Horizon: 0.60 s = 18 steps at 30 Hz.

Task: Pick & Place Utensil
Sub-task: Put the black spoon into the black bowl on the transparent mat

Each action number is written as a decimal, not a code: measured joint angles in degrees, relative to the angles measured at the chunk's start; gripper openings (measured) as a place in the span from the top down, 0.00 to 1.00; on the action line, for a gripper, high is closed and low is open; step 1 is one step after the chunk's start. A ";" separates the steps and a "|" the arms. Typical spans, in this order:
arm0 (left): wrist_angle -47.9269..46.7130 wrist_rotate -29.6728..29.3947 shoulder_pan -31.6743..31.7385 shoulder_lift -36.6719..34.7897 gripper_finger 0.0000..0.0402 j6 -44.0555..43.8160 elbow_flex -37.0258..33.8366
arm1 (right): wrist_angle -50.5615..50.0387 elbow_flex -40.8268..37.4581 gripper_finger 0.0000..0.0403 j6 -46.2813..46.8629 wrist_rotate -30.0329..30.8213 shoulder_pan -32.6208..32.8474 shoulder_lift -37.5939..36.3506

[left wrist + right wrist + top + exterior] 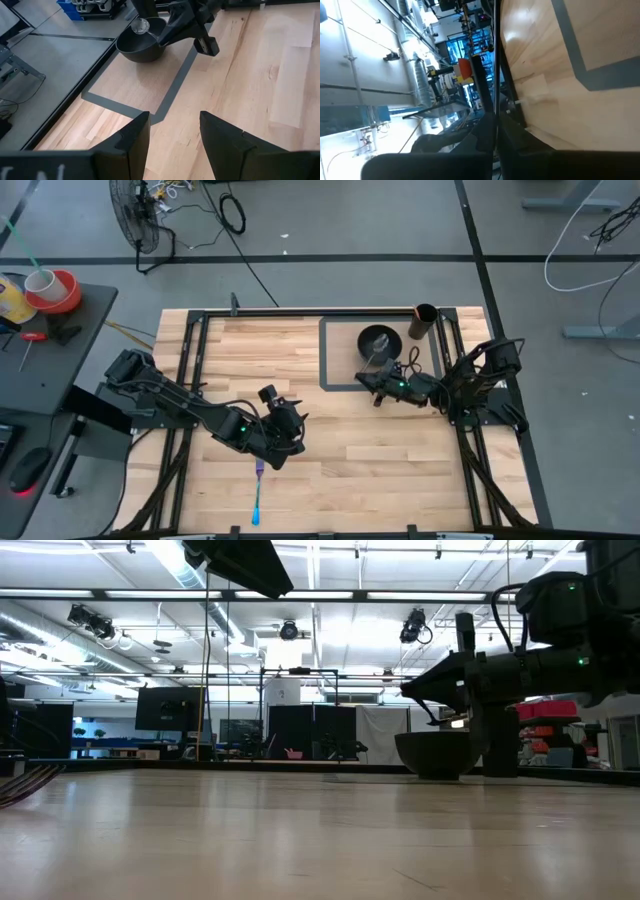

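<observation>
Blue-handled utensil lies at the table's near edge, below the left gripper, fingers spread and empty. Farther off, the right gripper pinches a spoon over the black bowl; slipping could drop it outside.

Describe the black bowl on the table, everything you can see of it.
The bowl is round, dark and matte, maybe plastic or metal, and stands upright on the wooden table inside the grey taped rectangle, near a dark cylindrical cup. A spoon with a shiny round head lies over its rim, head inside. The right gripper is beside the bowl, shut on the spoon's handle. In the low view the bowl shows a rounded, tapering side. Nothing else seems to be in it.
</observation>
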 joint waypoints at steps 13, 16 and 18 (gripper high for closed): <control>0.00 0.00 -0.33 0.02 0.56 -0.28 0.00 | 0.05 0.00 0.96 4.89 -5.94 -1.69 0.00; 0.00 0.00 -0.33 0.02 0.56 -0.22 0.00 | 0.05 0.00 0.95 3.09 -6.18 -1.69 0.00; 0.00 0.00 -0.33 0.02 0.56 -0.20 0.00 | 0.05 0.00 0.95 2.73 -6.47 -1.69 0.00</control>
